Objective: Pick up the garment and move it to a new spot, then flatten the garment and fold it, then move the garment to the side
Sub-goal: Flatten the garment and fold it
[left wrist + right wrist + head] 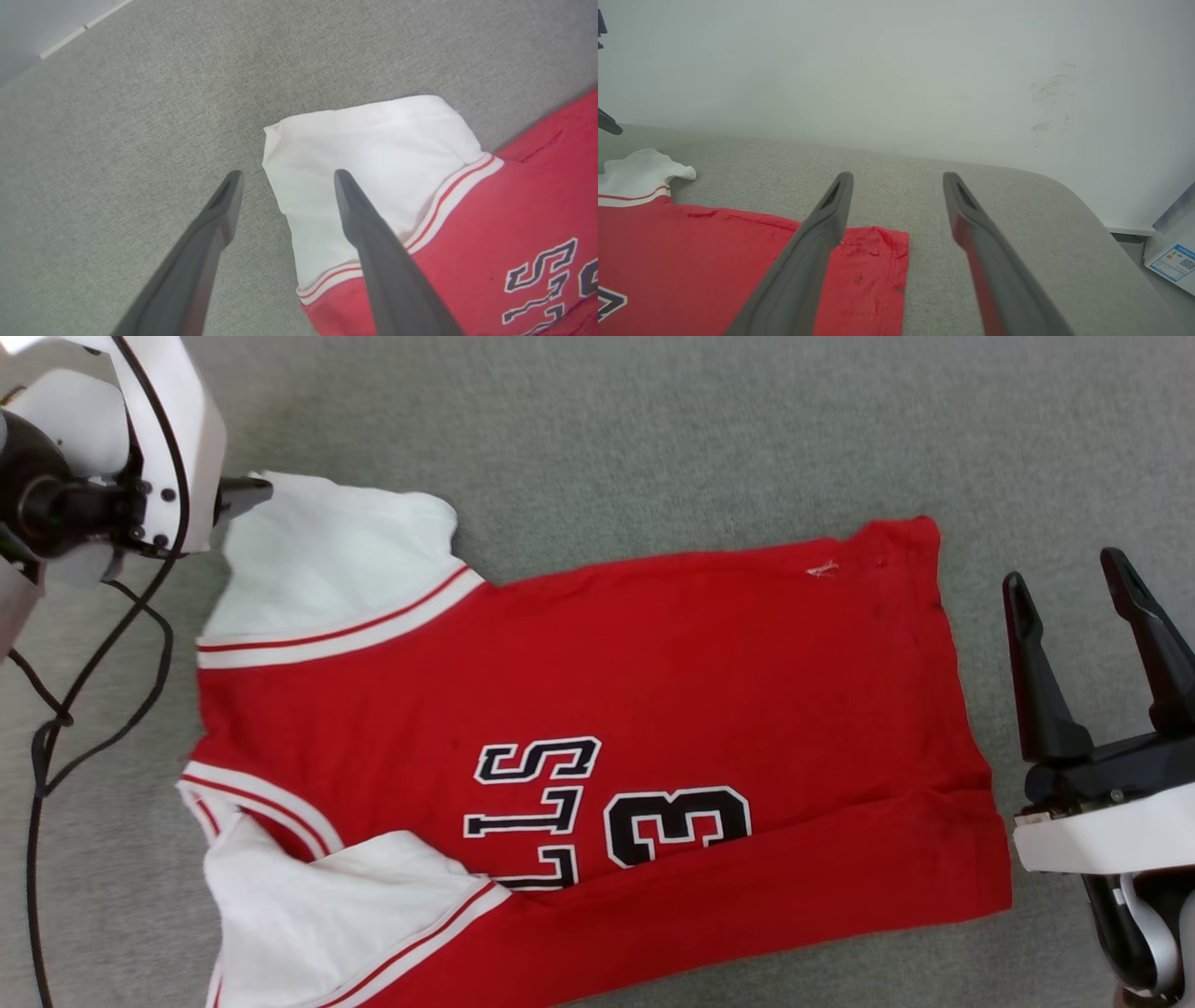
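- The garment [700,681] lies spread sideways on the grey fabric surface [653,420], print side up. Its collar [252,803] is toward your left and its hem [952,728] toward your right.
- Its near long edge looks folded over. A crease cuts through the black lettering [537,761] beside the number 3 [677,826], and the near sleeve [345,915] lies doubled onto the body.
- Your left gripper [288,175] is released with its jaws wide, poised at the outer corner of the far sleeve [336,560]. One finger is over white cloth and the other over bare surface. It is above the cloth, not touching it.
- Your right gripper [1065,569] is likewise spread and empty, just beside the hem and clear of the cloth.
- Expect a light, thin, limp knit. It will probably sag wherever it is unsupported and cling to the textured surface rather than slide.
- Take hold where the stitching adds body, at the striped sleeve trim or shoulder seam on your left and the hem corner on your right.
- Pinch every layer at the edge. Catching only the top one would likely peel the garment open as you lift.
- Keep both grips level and taut, or slack in the middle may wrinkle the body.
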Available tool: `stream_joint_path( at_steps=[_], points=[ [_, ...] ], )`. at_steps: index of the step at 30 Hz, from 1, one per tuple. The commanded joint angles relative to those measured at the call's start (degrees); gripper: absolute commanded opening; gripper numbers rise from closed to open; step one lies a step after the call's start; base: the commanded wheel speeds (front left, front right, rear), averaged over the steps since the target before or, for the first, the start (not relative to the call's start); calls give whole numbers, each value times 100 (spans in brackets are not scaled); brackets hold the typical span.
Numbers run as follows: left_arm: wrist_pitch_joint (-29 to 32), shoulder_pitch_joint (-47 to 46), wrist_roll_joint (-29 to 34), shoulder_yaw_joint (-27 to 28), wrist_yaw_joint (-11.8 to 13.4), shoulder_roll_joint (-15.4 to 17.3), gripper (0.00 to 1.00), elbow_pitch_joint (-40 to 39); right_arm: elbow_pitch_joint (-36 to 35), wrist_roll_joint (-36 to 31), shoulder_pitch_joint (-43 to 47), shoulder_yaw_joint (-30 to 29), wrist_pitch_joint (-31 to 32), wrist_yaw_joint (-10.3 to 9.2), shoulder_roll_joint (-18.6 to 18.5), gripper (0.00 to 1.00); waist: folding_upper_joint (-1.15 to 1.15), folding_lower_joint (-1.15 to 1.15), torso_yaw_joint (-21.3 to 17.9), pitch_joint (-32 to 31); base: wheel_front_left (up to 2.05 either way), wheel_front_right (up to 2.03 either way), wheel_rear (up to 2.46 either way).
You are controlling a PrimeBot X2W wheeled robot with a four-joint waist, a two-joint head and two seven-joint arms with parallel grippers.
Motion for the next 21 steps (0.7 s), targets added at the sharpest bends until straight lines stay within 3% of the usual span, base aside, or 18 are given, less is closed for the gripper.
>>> stream_joint_path(
  at_steps=[1,10,11,12,17,21],
  points=[
    [142,-147,-4,-22,38,-17,100,93,-8,-27,-130,39,-36,-2,61,100,0,-1,-201,341,0,0,0],
    [561,-18,69,-344,-57,-157,100,590,208,-22,-373,191,-127,-3,74,100,0,-1,-318,652,0,0,0],
    [535,32,25,-334,-83,-187,58,630,237,-7,-386,185,-126,-2,62,100,0,-1,-310,644,0,0,0],
    [515,69,-2,-329,-112,-214,0,664,258,12,-404,172,-117,-2,40,100,0,-1,-300,623,0,0,0],
    [361,61,96,-393,-224,-184,0,725,299,35,-519,88,-85,-2,-72,100,0,-1,-237,448,0,0,0],
    [95,-30,232,-443,-320,-268,0,655,274,40,-792,-51,83,-2,-370,100,0,-1,-105,181,0,0,0]
  ],
)
